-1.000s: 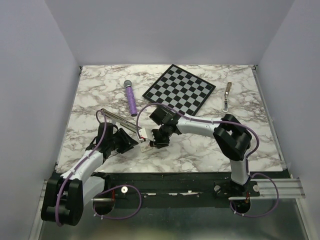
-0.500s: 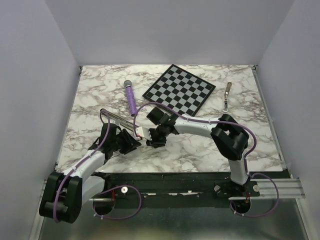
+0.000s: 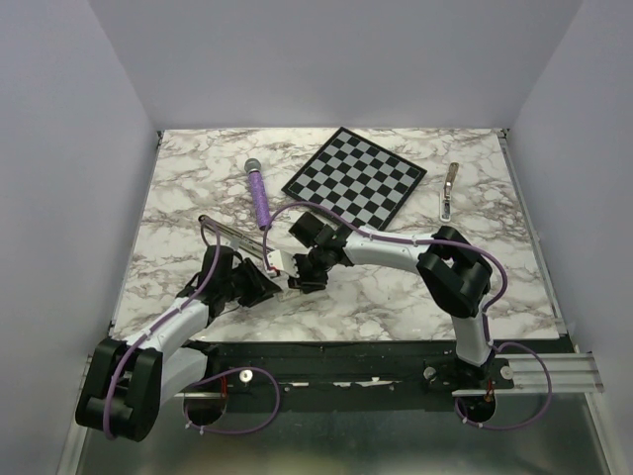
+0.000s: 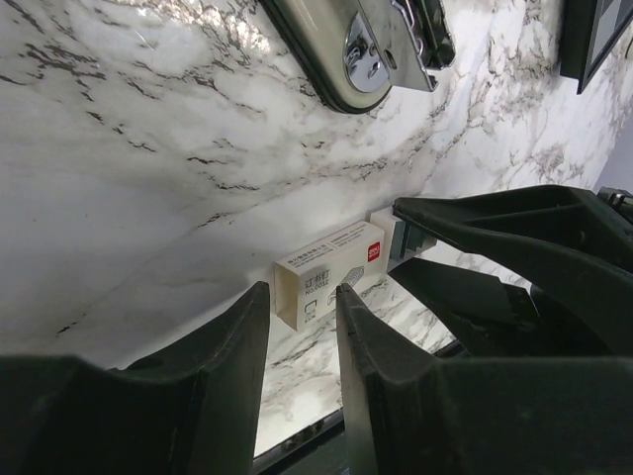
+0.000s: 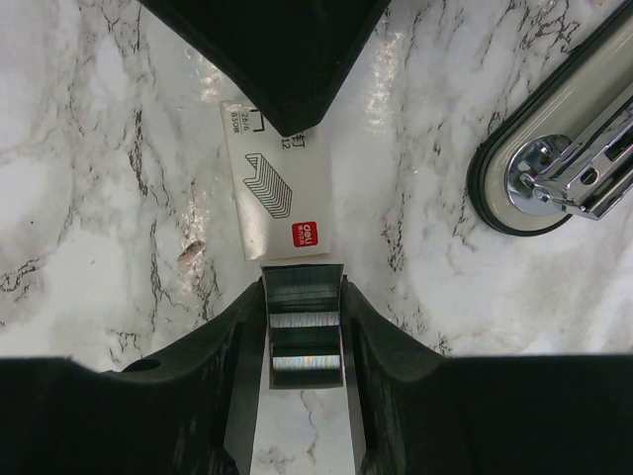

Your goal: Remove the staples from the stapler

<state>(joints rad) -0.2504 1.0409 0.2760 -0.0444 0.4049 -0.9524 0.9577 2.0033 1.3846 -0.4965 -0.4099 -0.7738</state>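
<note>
- Marble table (image 3: 396, 297): white box (image 3: 279, 263), stapler (image 3: 229, 236) at its ten o'clock.
- Right gripper (image 5: 303, 297) pinches staples (image 5: 304, 341) at the box's end.
- Left gripper (image 4: 302, 297) straddles the box; grip unclear.

Robot test cell, lab-type, not domestic. Evidence: left arm (image 3: 170, 325) and right arm (image 3: 396, 247) bolted side by side to alu. rail (image 3: 564, 371) at near edge of table (image 3: 376, 302). Marble-print top, boxed by plain pale walls (image 3: 316, 59) on 3 sides. Unrelated props laid out: chessboard (image 3: 356, 178), purple cylinder (image 3: 259, 201).
</note>
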